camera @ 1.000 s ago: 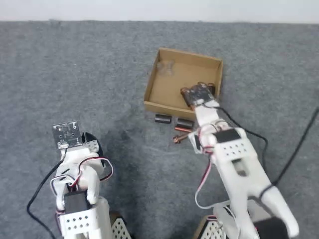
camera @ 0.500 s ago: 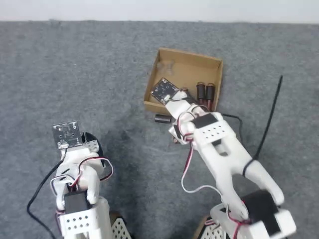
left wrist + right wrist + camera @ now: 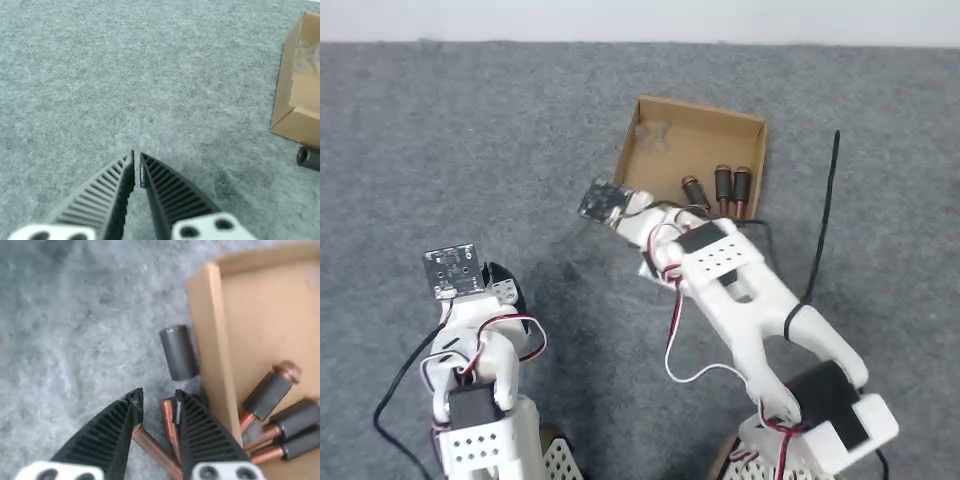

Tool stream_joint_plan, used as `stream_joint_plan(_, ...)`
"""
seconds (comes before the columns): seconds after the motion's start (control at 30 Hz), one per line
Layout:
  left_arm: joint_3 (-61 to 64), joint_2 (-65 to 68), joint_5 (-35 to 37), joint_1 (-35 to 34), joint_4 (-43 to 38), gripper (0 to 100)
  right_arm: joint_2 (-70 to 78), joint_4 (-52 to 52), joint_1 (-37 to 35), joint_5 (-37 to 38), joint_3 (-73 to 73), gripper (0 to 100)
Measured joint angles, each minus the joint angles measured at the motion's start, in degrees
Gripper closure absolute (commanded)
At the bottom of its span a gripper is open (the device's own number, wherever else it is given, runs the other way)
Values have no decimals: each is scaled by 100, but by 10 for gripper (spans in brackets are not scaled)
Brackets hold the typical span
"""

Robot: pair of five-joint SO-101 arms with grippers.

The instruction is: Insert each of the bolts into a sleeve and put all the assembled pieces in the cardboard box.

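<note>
Soft, even light falls from above on my grey felt table cover [image 3: 470, 120], bright from the near edge to the far one. My white plastic left arm [image 3: 480, 340] throws a faint, loose-edged shadow on the cover just to its right. The brown cardboard box [image 3: 700, 110] is lit right down to its floor. Beside its near wall, a short dark metal sleeve [image 3: 177, 352] carries a dull sheen.

Three assembled pieces [image 3: 723, 188] in cardboard box [image 3: 660, 168]; sleeve [image 3: 177, 352], apparently two bolts [image 3: 168, 422] outside
</note>
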Motion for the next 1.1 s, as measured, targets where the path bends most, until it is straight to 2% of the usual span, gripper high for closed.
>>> stream_joint_plan(0.17,0,0,0,0,0,988,0,-211,0,519,0,856)
stream_joint_plan(0.4,0,0,0,0,0,988,123,-413,0,888,-35,850)
stream_joint_plan(0.87,0,0,0,0,-62,988,1679,-413,-18,1011,-1099,853)
stream_joint_plan(1.1,0,0,0,0,-62,988,1934,-413,18,1424,-1143,853)
